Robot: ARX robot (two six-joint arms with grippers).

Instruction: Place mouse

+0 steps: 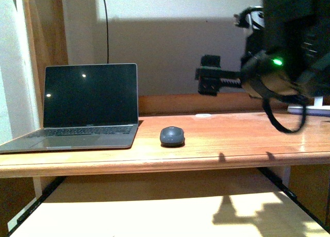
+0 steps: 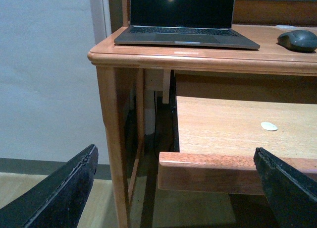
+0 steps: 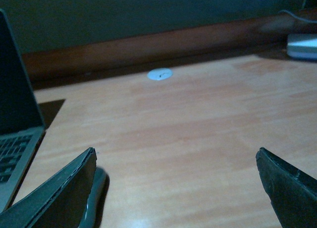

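The mouse (image 1: 172, 136), small, dark grey and oval, lies on the wooden desk top (image 1: 232, 144) just right of the laptop. It also shows in the left wrist view (image 2: 298, 39). My right gripper (image 1: 208, 82) is open and empty, raised above the desk, right of the mouse and higher. In the right wrist view the gripper (image 3: 176, 188) hangs over bare desk, and a grey rounded edge, likely the mouse (image 3: 100, 188), peeks out beside one finger (image 3: 59, 198). My left gripper (image 2: 176, 188) is open and empty, low in front of the pulled-out keyboard tray (image 2: 208, 163).
An open laptop (image 1: 87, 108) with a dark screen stands at the desk's left. A small white disc (image 1: 203, 115) lies near the desk's back rail, and another one (image 2: 269, 126) lies on the tray. A white lamp base (image 1: 309, 109) sits at the far right.
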